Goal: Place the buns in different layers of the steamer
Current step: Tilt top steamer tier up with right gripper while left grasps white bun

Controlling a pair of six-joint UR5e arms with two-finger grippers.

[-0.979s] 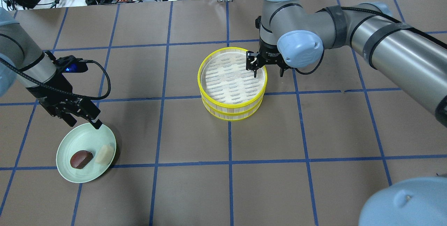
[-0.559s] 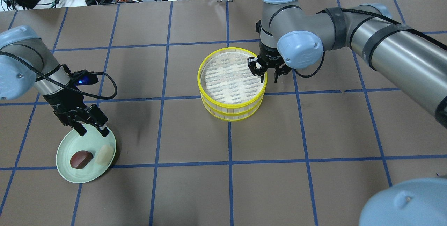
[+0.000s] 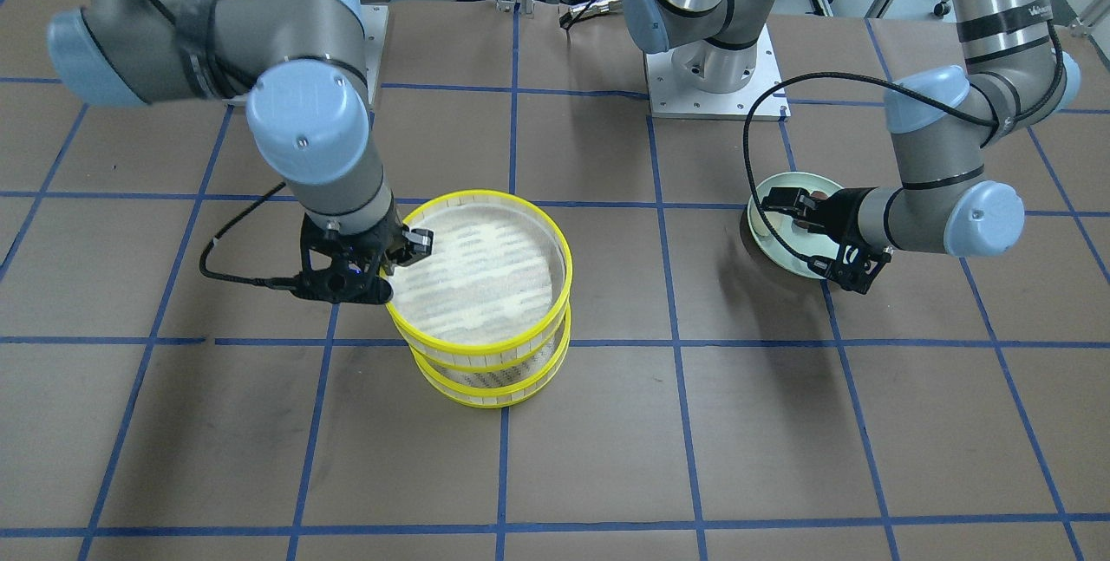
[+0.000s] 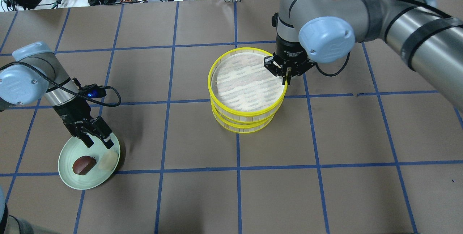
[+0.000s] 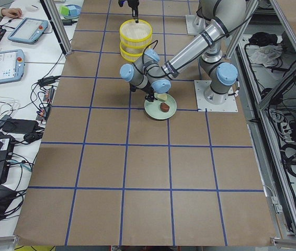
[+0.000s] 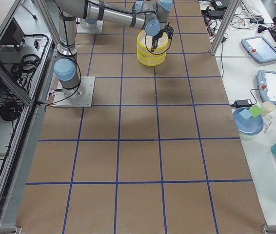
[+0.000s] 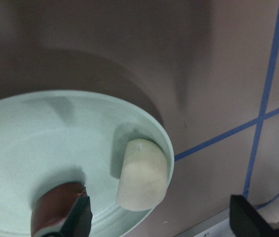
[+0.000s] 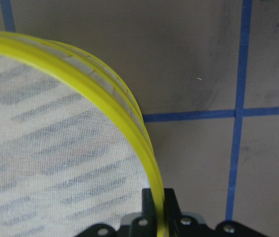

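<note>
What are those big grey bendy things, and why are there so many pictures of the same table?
They are two robot arms, and each ends in a two-finger pincer. All the pictures show the same moment from different cameras: one above and behind the robot, one facing it, one at each end of the table, and one on each wrist. On the brown table sits a green plate with a brown bun and a cream bun. In the middle are two yellow-rimmed steamer layers, a top tray stacked on a bottom tray. The right pincer is pinching the top tray's rim. The left pincer hangs open over the plate and holds nothing.
</note>
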